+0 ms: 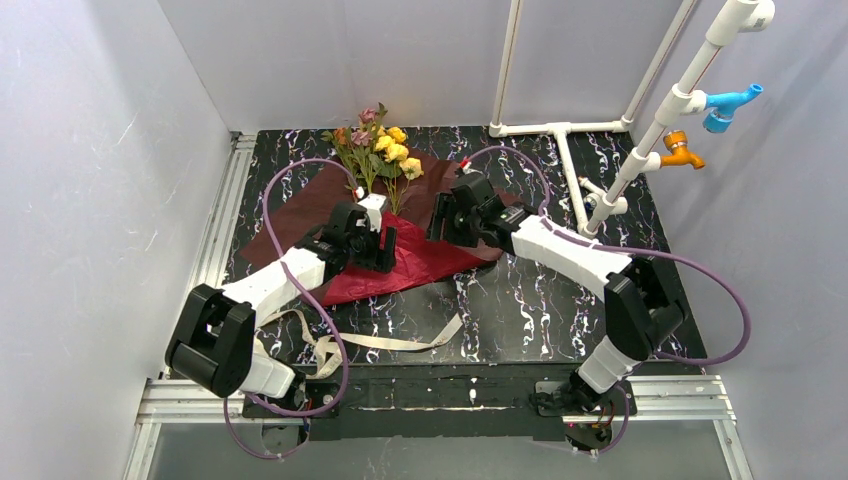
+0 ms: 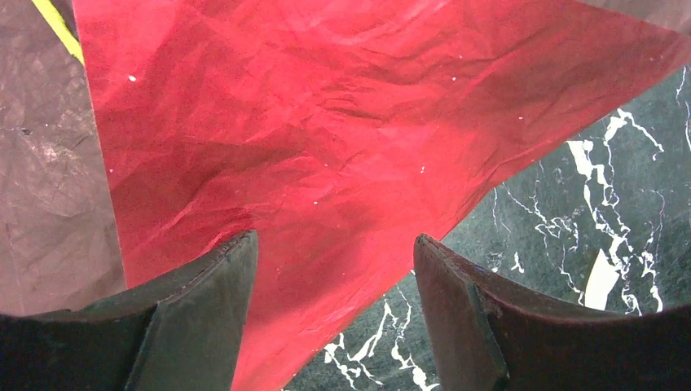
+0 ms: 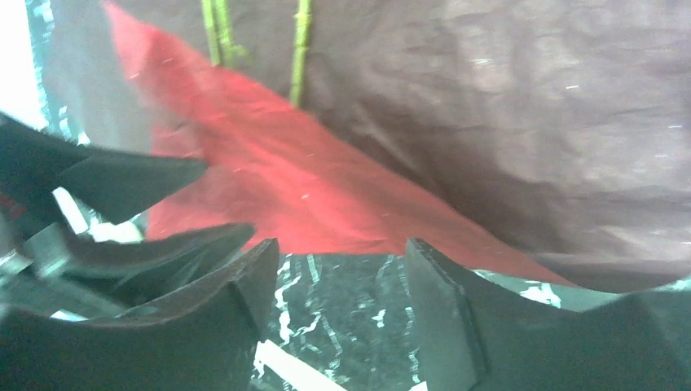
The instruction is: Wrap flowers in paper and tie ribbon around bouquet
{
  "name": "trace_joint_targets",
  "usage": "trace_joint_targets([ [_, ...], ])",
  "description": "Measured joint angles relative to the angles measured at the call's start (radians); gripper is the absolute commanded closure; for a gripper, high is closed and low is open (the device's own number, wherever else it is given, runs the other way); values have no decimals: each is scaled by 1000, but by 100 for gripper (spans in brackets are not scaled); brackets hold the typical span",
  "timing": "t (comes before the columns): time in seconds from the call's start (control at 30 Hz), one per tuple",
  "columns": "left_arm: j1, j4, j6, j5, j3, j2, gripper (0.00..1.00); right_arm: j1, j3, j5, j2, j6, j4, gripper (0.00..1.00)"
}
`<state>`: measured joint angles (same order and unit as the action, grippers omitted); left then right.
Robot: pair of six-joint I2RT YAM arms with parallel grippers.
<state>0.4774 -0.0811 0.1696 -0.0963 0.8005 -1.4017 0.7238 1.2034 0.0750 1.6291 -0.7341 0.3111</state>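
overhead view: bright, even light from above, sharp all over, white walls (image 1: 90, 150) a bit washed out
shadows: soft ones on the table (image 1: 540, 310)
left wrist view: crisp, creases in the paper (image 2: 326, 147) easy to read, dark shadow near the fingers (image 2: 204, 318)
right wrist view: brighter and pretty smeary, worst on the left, fingers (image 3: 464, 326) soft-edged
glare: blown-out white patch, top left corner of the right wrist view

Top view: high behind the arms, looking down over the whole table (image 1: 560, 300). Wrist views: close, angled down, both showing the paper (image 2: 326, 122).
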Motion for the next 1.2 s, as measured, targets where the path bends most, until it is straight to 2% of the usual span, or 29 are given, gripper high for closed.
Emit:
trace_joint_targets([
  [0.13, 0, -12, 26, 14, 11, -1, 31, 52, -7, -51, -18, 19, -55, 55],
  [0.3, 0, -55, 87, 31, 26, 6, 29, 96, -36, -182, 43, 12, -173, 61],
  [0.43, 0, -115, 143, 64, 29, 57, 22, 111, -35, -312, 183, -8, -312, 63],
  [0.6, -4, -271, 244, 136, 88, 157, 11, 114, -4, -410, 342, -25, -382, 63],
  [0.83, -38, -550, 442, 161, 180, 290, 10, 114, 129, -492, 433, -22, -417, 63],
  [0.97, -52, -640, 574, 141, 98, 330, 10, 113, 174, -515, 438, -23, -441, 62],
  [1.2, -52, -725, 883, 183, -101, 509, 15, 113, 232, -517, 497, -25, -444, 63],
])
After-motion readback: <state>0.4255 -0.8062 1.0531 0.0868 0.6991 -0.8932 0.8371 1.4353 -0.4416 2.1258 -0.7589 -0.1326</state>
